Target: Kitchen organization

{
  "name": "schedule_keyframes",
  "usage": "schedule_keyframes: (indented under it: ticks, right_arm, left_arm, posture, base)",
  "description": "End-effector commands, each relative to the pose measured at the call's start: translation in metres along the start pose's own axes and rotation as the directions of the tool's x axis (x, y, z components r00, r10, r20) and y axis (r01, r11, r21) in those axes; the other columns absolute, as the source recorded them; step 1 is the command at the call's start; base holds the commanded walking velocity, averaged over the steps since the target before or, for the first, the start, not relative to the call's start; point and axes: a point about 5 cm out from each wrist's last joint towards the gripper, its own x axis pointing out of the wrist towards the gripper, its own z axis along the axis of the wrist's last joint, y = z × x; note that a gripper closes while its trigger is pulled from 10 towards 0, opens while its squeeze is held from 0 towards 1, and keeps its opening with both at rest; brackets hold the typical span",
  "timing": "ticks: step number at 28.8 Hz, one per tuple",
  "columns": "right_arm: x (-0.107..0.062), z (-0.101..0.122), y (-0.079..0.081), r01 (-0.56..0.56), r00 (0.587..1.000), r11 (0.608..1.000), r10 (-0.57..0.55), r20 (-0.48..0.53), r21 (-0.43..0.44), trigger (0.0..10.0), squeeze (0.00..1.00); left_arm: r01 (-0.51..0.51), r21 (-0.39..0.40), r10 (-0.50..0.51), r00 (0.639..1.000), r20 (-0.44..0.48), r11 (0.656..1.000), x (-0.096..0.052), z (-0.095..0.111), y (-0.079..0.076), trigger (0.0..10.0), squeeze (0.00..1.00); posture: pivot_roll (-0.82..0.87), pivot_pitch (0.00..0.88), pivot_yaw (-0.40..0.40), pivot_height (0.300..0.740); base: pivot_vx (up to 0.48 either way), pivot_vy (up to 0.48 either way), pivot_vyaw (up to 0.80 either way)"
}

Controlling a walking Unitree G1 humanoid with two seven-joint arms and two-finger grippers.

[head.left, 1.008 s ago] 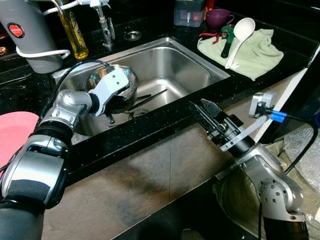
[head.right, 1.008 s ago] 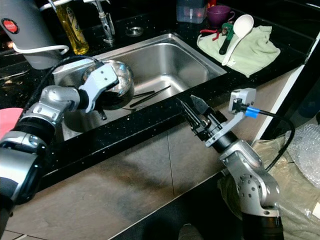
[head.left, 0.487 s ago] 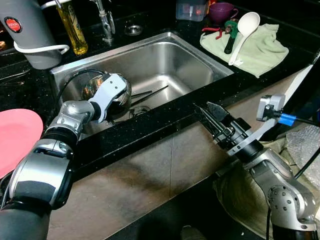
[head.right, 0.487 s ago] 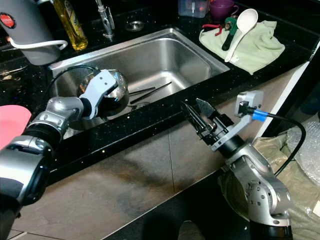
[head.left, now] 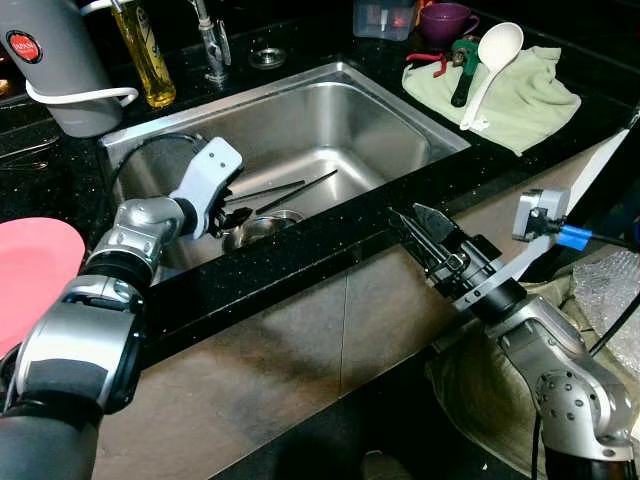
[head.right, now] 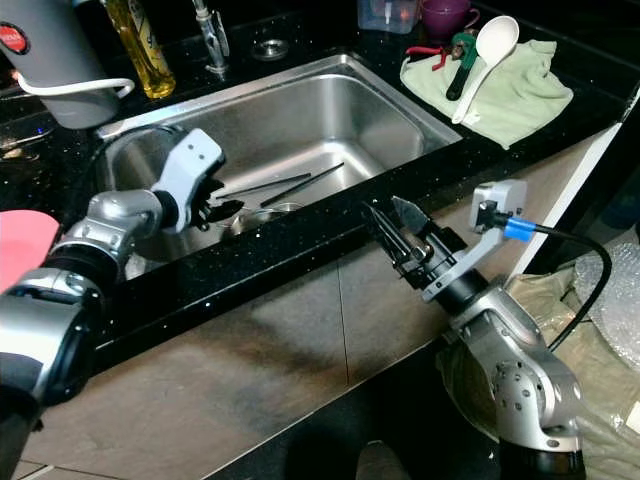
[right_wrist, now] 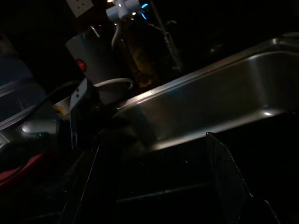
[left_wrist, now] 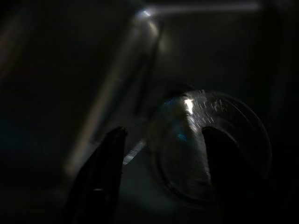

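Steel sink [head.left: 395, 110] is set into a black speckled counter [head.left: 300, 250], and the left gripper [head.left: 228, 214] reaches down into its left half, black fingers spread apart above a small steel bowl [head.left: 250, 231] that sits upright on the sink floor. In the dim left wrist view the bowl [left_wrist: 210, 144] seems to lie just beyond and between the two fingertips, though the picture is too dark to say whether either one touches it. Two dark chopsticks [head.left: 290, 194] lie flat on the sink floor just beside the bowl, near the drain.

On the counter behind the sink stand a yellow bottle [head.left: 143, 57], a grey kettle [head.left: 55, 65] and the tap [head.left: 212, 45]. A pink plate [head.left: 35, 275] rests on the counter at the left. At the right a green cloth [head.left: 510, 95] carries a white ladle [head.left: 490, 65], with a purple cup [head.left: 447, 20] behind it.

The right gripper [head.left: 418, 238] hangs in front of the counter edge, well apart from the sink's contents, its fingers parted and holding nothing.
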Motion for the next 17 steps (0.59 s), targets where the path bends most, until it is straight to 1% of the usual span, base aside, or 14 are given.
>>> schedule_keyframes:
  ticks: [1, 2, 5, 8, 9, 10, 11, 12, 13, 14, 15, 16, 17]
  right_arm:
    - [0.003, -0.004, 0.002, -0.018, 1.000, 1.000, 0.018, 0.005, 0.022, 10.0, 0.00]
    - [0.004, -0.004, 0.003, -0.030, 1.000, 0.999, 0.030, 0.009, 0.020, 10.0, 0.00]
    - [0.008, -0.006, 0.005, -0.055, 0.998, 0.998, 0.055, 0.027, 0.014, 10.0, 0.00]
    - [0.011, -0.010, 0.006, -0.067, 0.997, 0.997, 0.066, 0.027, 0.024, 10.0, 0.00]
    - [0.012, -0.011, 0.007, -0.072, 0.997, 0.997, 0.072, 0.023, 0.026, 10.0, 0.00]
    - [0.012, -0.011, 0.007, -0.072, 0.997, 0.997, 0.072, 0.023, 0.026, 10.0, 0.00]
    - [0.013, -0.012, 0.007, -0.079, 0.997, 0.996, 0.078, 0.022, 0.029, 10.0, 0.00]
    - [0.015, -0.013, 0.007, -0.086, 0.996, 0.996, 0.085, 0.020, 0.032, 10.0, 0.00]
    - [0.016, -0.014, 0.007, -0.090, 0.996, 0.995, 0.089, 0.019, 0.034, 10.0, 0.00]
    - [0.018, -0.016, 0.008, -0.102, 0.995, 0.994, 0.101, 0.018, 0.039, 10.0, 0.00]
    - [0.018, -0.016, 0.008, -0.102, 0.995, 0.994, 0.101, 0.018, 0.039, 10.0, 0.00]
    - [0.019, -0.017, 0.008, -0.110, 0.994, 0.993, 0.110, 0.018, 0.044, 10.0, 0.00]
    - [0.020, -0.018, 0.008, -0.113, 0.993, 0.992, 0.113, 0.019, 0.046, 10.0, 0.00]
  left_arm:
    - [-0.052, 0.046, 0.050, 0.997, 0.056, 0.998, -0.006, 0.016, 0.015, 10.0, 1.00]
    - [-0.083, 0.060, 0.077, 0.992, 0.105, 0.995, -0.010, 0.025, 0.021, 10.0, 0.00]
    - [-0.154, 0.092, 0.132, 0.970, 0.205, 0.984, -0.017, 0.044, 0.031, 10.0, 0.00]
    - [-0.220, 0.130, 0.170, 0.932, 0.319, 0.967, -0.026, 0.063, 0.035, 10.0, 0.00]
    - [-0.236, 0.118, 0.179, 0.915, 0.362, 0.965, -0.030, 0.069, 0.034, 10.0, 0.00]
    - [-0.236, 0.118, 0.179, 0.915, 0.362, 0.965, -0.030, 0.069, 0.034, 10.0, 0.00]
    - [-0.243, 0.099, 0.185, 0.897, 0.401, 0.965, -0.033, 0.074, 0.032, 10.0, 0.00]
    - [-0.252, 0.062, 0.199, 0.874, 0.444, 0.966, -0.038, 0.079, 0.030, 10.0, 0.00]
    - [-0.255, 0.038, 0.208, 0.858, 0.469, 0.966, -0.042, 0.082, 0.028, 10.0, 0.00]
    - [-0.247, -0.112, 0.268, 0.810, 0.522, 0.963, -0.053, 0.084, 0.022, 10.0, 0.00]
    - [-0.247, -0.112, 0.268, 0.810, 0.522, 0.963, -0.053, 0.084, 0.022, 10.0, 0.00]
    - [-0.233, -0.216, 0.315, 0.783, 0.536, 0.948, -0.060, 0.082, 0.017, 10.0, 0.00]
    - [-0.229, -0.248, 0.330, 0.777, 0.536, 0.941, -0.062, 0.080, 0.015, 10.0, 0.00]
  posture:
    - [-0.13, 0.105, 0.066, 0.740]
    - [-0.12, 0.098, 0.064, 0.740]
    - [-0.11, 0.089, 0.057, 0.740]
    - [-0.10, 0.077, 0.053, 0.740]
    - [-0.10, 0.075, 0.052, 0.740]
    - [-0.10, 0.075, 0.052, 0.740]
    - [-0.09, 0.071, 0.049, 0.740]
    - [-0.08, 0.065, 0.047, 0.740]
    - [-0.08, 0.065, 0.047, 0.740]
    - [-0.08, 0.058, 0.050, 0.740]
    - [-0.08, 0.058, 0.050, 0.740]
    - [-0.07, 0.053, 0.047, 0.740]
    - [-0.07, 0.053, 0.047, 0.740]
  base:
    - [0.000, 0.000, 0.00]
    - [0.000, 0.000, 0.00]
    - [0.000, 0.000, 0.00]
    - [0.000, 0.000, 0.79]
    - [0.000, 0.000, 0.79]
    - [0.000, 0.000, 0.79]
    - [0.000, 0.000, 0.79]
    - [0.000, 0.000, 0.79]
    - [0.000, 0.000, 0.79]
    - [0.000, 0.000, 0.79]
    - [0.000, 0.000, 0.79]
    - [0.000, 0.000, 0.79]
    - [0.000, 0.000, 0.79]
